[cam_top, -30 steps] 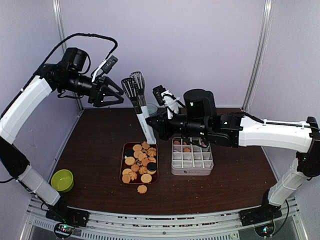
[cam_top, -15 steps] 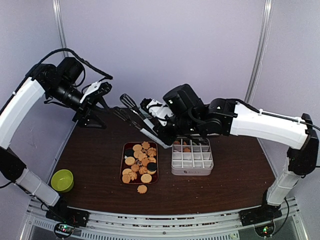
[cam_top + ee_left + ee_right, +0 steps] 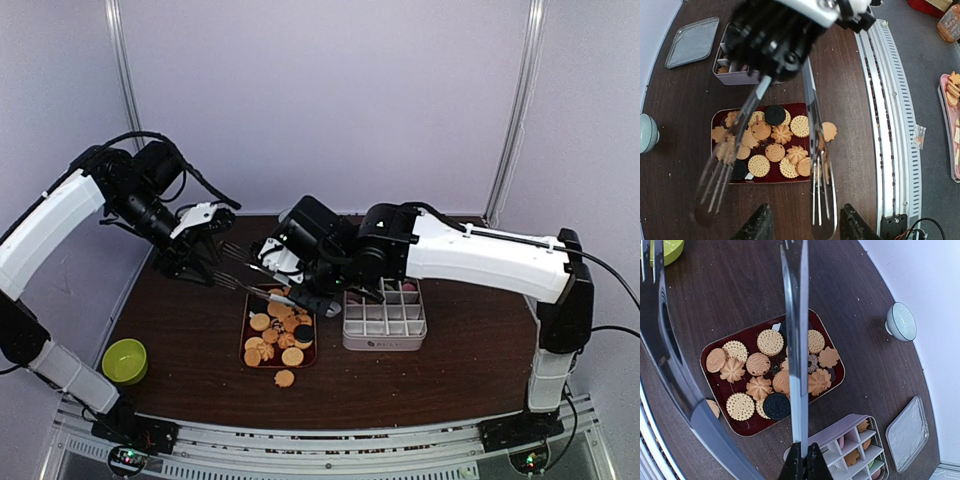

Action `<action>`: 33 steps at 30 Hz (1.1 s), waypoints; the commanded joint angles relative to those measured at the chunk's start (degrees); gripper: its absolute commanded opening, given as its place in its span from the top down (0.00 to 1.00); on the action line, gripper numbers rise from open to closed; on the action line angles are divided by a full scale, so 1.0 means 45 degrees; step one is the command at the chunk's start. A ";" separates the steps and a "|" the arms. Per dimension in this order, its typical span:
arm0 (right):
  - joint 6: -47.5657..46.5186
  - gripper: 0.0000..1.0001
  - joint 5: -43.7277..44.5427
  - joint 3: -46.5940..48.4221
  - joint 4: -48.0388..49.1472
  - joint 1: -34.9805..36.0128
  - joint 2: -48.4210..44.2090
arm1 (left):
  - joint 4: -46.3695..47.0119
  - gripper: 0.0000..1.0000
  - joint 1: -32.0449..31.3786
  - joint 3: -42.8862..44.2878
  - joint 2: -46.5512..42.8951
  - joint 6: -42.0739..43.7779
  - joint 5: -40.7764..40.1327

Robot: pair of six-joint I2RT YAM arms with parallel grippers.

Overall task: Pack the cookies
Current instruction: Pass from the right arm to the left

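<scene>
A small mark is showing on the front wall of the grey compartment box [image 3: 385, 342], but it is sitting too small to read. The right gripper [image 3: 802, 462] is clamping fully closed on the hinge end of a pair of metal tongs [image 3: 811, 105], whose two slim, shiny arms are spreading out into slotted, spatula-shaped heads. The left gripper [image 3: 807, 226] is standing partly open, gripping nothing: one tong head is lying between its dark fingers [image 3: 759, 225] without clearly touching either, and the other head is hanging outside them, blurred. The cookies [image 3: 280, 335] are mostly lying heaped in a dark red rectangular tray [image 3: 720, 390] on the brown wood-grain table [image 3: 470, 350]. They are round and ridged or flower-shaped and golden, with a couple of dark ones among them. One is lying loose on the table just beside the tray's near edge, and a few are sitting in the box's far compartments, partly hidden behind the right arm. The tong arms are cutting across the tray in both wrist views. A flat grey lid [image 3: 907, 432], a pale ribbed bowl [image 3: 901, 321] and a green bowl [image 3: 125, 360] are resting well apart.
</scene>
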 commanded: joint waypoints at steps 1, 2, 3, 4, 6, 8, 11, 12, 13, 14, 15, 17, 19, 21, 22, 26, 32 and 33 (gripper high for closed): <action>-0.0084 1.00 0.0263 0.1213 -0.0485 0.0072 0.0274 | 0.0753 0.52 -0.0349 -0.0566 -0.0540 0.0199 -0.0570; -0.0073 1.00 0.0243 0.1390 -0.0627 0.0063 0.0419 | 0.0892 0.53 -0.0432 -0.0644 -0.0584 0.0146 -0.0723; -0.0071 1.00 0.0221 0.1556 -0.0782 0.0079 0.0535 | 0.1041 0.54 -0.0506 -0.0690 -0.0607 0.0074 -0.0901; -0.0071 1.00 0.0206 0.1694 -0.0903 0.0083 0.0655 | 0.1202 0.57 -0.0540 -0.0705 -0.0617 -0.0021 -0.1035; -0.0086 1.00 0.0238 0.1896 -0.1139 0.0099 0.0844 | 0.1448 0.63 -0.0591 -0.0708 -0.0618 -0.0171 -0.1184; -0.0081 1.00 0.0253 0.1995 -0.1219 0.0133 0.0955 | 0.1589 0.67 -0.0596 -0.0708 -0.0618 -0.0259 -0.1251; -0.0091 1.00 0.0252 0.2065 -0.1273 0.0165 0.0990 | 0.1648 0.69 -0.0650 -0.0725 -0.0642 -0.0271 -0.1241; -0.0091 1.00 0.0249 0.2087 -0.1278 0.0155 0.1017 | 0.1648 0.69 -0.0702 -0.0754 -0.0641 -0.0276 -0.1258; -0.0100 1.00 0.0261 0.2146 -0.1285 0.0159 0.1047 | 0.1653 0.70 -0.0755 -0.0806 -0.0655 -0.0270 -0.1302; -0.0097 1.00 0.0263 0.2205 -0.1291 0.0164 0.1073 | 0.1649 0.70 -0.0835 -0.0881 -0.0674 -0.0227 -0.1364; -0.0096 1.00 0.0246 0.2253 -0.1302 0.0168 0.1110 | 0.1661 0.71 -0.0920 -0.1021 -0.0691 -0.0219 -0.1427; -0.0076 1.00 0.0224 0.2264 -0.1311 0.0162 0.1181 | 0.1745 0.73 -0.1084 -0.1272 -0.0742 -0.0197 -0.1615; -0.0084 1.00 0.0201 0.2439 -0.1339 0.0176 0.1242 | 0.1821 0.74 -0.1209 -0.1512 -0.0788 -0.0173 -0.1852; -0.0069 1.00 0.0192 0.2622 -0.1328 0.0189 0.1283 | 0.1909 0.75 -0.1320 -0.1663 -0.0809 -0.0147 -0.2052; -0.0063 1.00 0.0188 0.2643 -0.1318 0.0205 0.1283 | 0.1938 0.77 -0.1357 -0.1696 -0.0820 -0.0161 -0.2104; -0.0052 1.00 0.0185 0.2682 -0.1291 0.0223 0.1352 | 0.2138 0.90 -0.1396 -0.1651 -0.0814 -0.0228 -0.2101; 0.0035 1.00 0.0467 0.2552 -0.0989 0.0211 0.1253 | 0.2401 1.00 -0.1417 -0.1534 -0.0799 -0.0594 -0.1761; 0.0028 0.97 0.0552 0.2482 -0.0885 0.0195 0.1196 | 0.2441 1.00 -0.1408 -0.1529 -0.0797 -0.0717 -0.1633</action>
